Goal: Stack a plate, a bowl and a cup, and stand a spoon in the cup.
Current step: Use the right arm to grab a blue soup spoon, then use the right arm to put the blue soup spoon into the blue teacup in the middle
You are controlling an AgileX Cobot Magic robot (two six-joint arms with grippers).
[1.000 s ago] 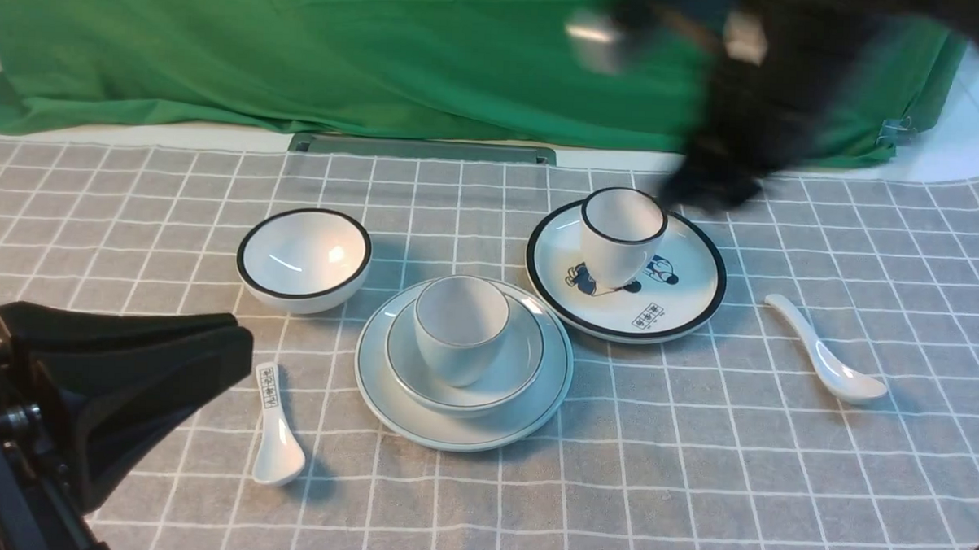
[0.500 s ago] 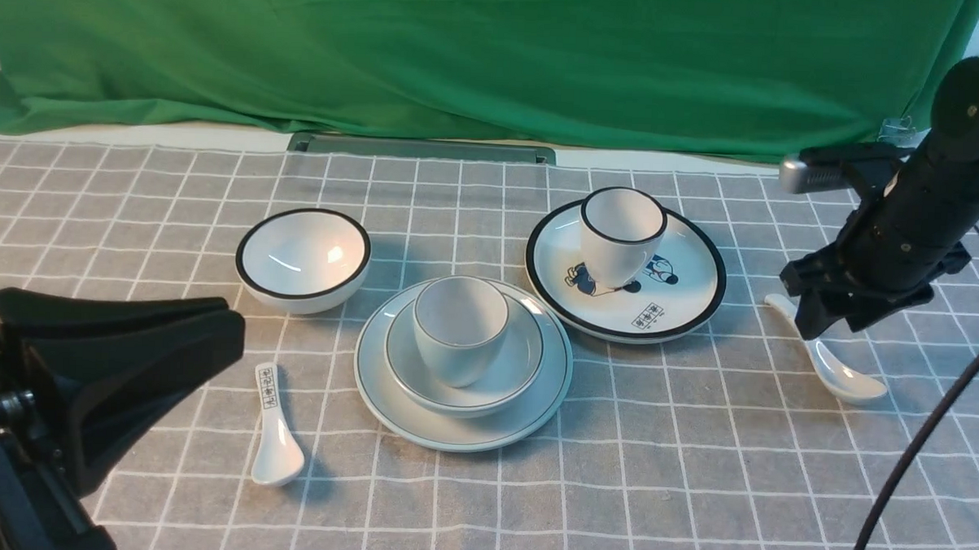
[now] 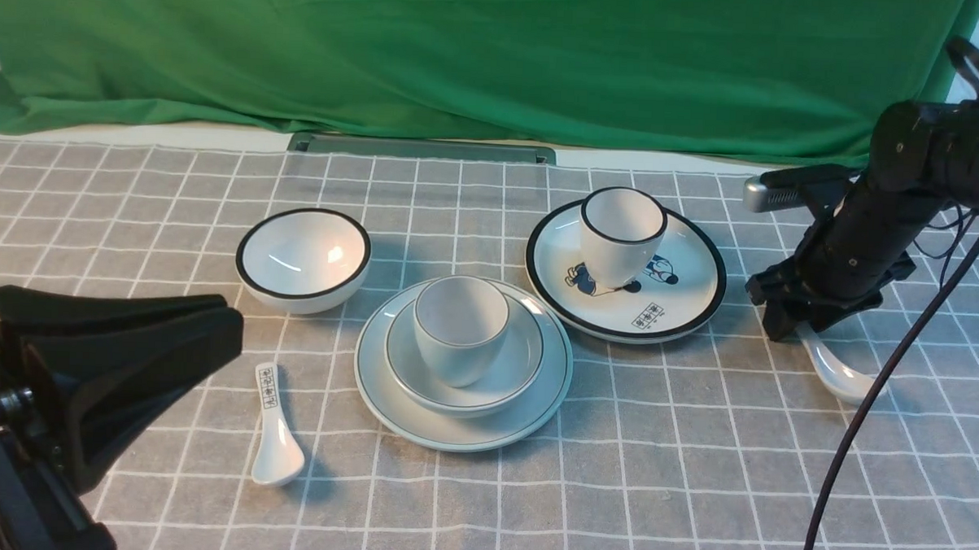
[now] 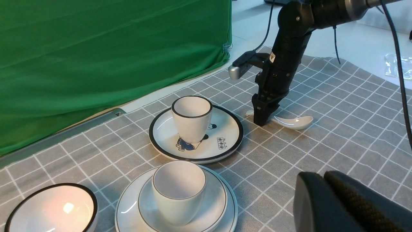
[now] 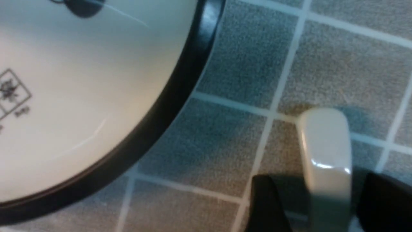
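We judge the stack finished. The plate (image 3: 467, 442) lies near the cartoon plate (image 3: 695, 292), toward us and to its left, with the bowl (image 3: 512, 380) in it and the cup (image 3: 459, 327) upright in the bowl. Only the spoon (image 3: 840, 377) is left, lying on the tabletop (image 3: 694, 477) just to the right of the cartoon plate.

The right gripper (image 5: 325, 206) is down over the spoon's handle. It is set fairly narrow but not closed: one finger stands on each side, with a sliver of cloth showing between each finger and the handle. The left gripper (image 3: 229, 324) waits well to the left of the cartoon plate, its fingers together and holding nothing.

Several things could go wrong:
- **Slipping:** the handle is glazed, rounded and low on the cloth, so closing fingers may squeeze it out sideways or catch the fabric.
- **Swinging:** the grip sits toward the handle's end, so the heavier scoop may swing down once lifted, leaving the spoon badly angled for the cup.
- **Knocking things:** the cartoon plate's black rim is close by and could be nudged, and a skewed spoon could tip the cup in the bowl.

The right wrist view alone shows those gaps beside the handle. In the front view the gripper hides the handle, and only the scoop shows. The left wrist view adds the handle's tip poking out toward the cartoon plate, and the fingertips seemingly down at the cloth. The front and left wrist views show both grippers together.
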